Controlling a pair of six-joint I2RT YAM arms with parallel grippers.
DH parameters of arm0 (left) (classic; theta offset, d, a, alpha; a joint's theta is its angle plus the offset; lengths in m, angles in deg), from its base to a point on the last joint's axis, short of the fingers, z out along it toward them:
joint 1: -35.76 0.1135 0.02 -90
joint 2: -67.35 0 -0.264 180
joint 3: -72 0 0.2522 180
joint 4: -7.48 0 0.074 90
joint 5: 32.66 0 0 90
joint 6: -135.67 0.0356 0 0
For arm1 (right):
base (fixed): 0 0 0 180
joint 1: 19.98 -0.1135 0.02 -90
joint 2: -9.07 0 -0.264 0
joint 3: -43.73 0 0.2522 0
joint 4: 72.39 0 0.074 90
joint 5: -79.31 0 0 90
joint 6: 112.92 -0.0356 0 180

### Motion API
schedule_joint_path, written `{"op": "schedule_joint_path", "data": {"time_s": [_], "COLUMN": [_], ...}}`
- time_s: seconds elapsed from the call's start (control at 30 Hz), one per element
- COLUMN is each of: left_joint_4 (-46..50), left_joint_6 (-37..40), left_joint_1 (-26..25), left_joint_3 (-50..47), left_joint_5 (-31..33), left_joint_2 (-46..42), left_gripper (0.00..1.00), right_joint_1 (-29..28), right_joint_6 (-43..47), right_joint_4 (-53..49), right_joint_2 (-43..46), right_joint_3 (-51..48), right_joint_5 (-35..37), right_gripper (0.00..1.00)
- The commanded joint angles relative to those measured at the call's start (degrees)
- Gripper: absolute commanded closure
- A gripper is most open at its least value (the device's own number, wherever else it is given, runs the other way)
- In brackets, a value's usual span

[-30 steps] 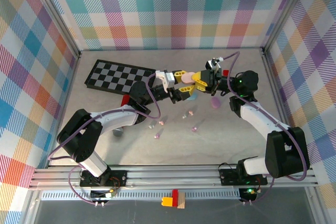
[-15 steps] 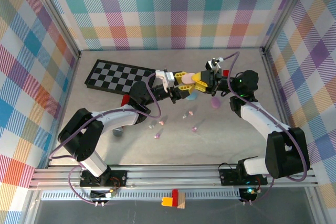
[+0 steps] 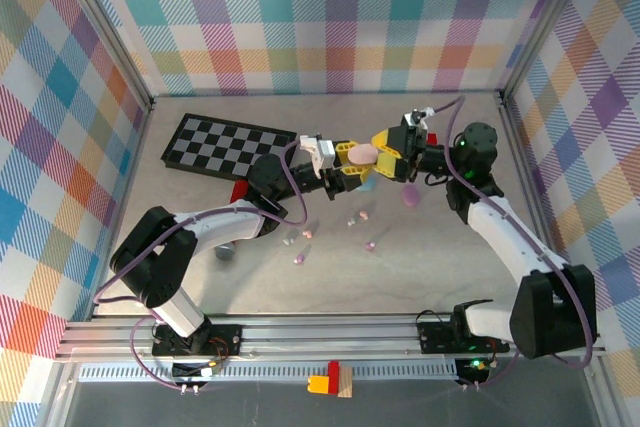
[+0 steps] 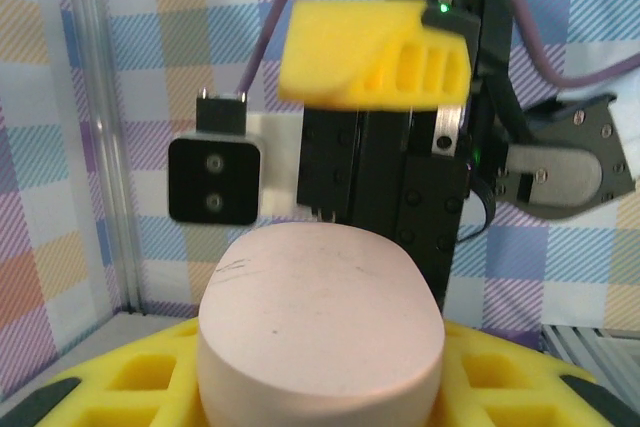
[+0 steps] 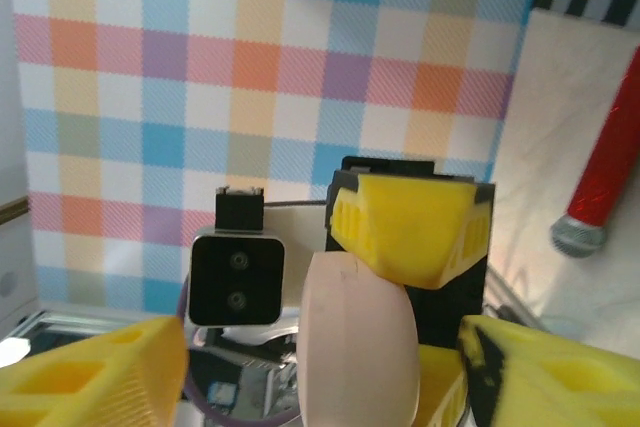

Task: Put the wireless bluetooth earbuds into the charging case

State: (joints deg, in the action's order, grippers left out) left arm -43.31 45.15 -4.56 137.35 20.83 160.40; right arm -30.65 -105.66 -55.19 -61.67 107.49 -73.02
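Yellow left fingers (image 4: 140,382) around smooth pink case (image 4: 320,332)

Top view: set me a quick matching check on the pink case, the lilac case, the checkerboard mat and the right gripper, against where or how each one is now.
Things:
1. pink case
2. lilac case
3. checkerboard mat
4. right gripper

Places or states:
A. flat on the far left of the table
B. open, right beside the pink case
C. clamped in the left gripper
D. lying loose on the table

Pairs: 1-C, 2-D, 3-A, 4-B
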Motion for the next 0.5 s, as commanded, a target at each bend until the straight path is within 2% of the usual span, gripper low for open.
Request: {"op": "schedule_joint_path", "data": {"time_s": [0.0, 0.13, 0.3, 0.47], "left_joint_4": [1.6, 6.7, 13.9, 20.1], "left_joint_6": [-1.4, -2.3, -2.4, -1.9], "left_joint_1": [0.4, 0.9, 1.5, 1.6], "left_joint_3": [0.4, 0.7, 1.7, 3.1], "left_joint_5": [-3.3, -6.2, -8.8, -11.1], "left_joint_2": [-3.1, -4.8, -7.2, -8.8], "left_gripper": [0.6, 0.6, 0.6, 0.59], "right_joint_1": [1.7, 1.9, 1.7, -1.2], "right_joint_6": [20.2, 48.2, 68.7, 82.6], "right_joint_4": [-22.6, -47.1, -54.8, -61.6], "right_joint_2": [3.8, 6.6, 9.3, 8.1], "right_joint_3": [5.1, 12.8, 16.6, 20.7], "right_joint_5": [3.4, 10.9, 14.4, 16.4], "right_gripper": [0.23, 0.19, 0.12, 0.1]}}
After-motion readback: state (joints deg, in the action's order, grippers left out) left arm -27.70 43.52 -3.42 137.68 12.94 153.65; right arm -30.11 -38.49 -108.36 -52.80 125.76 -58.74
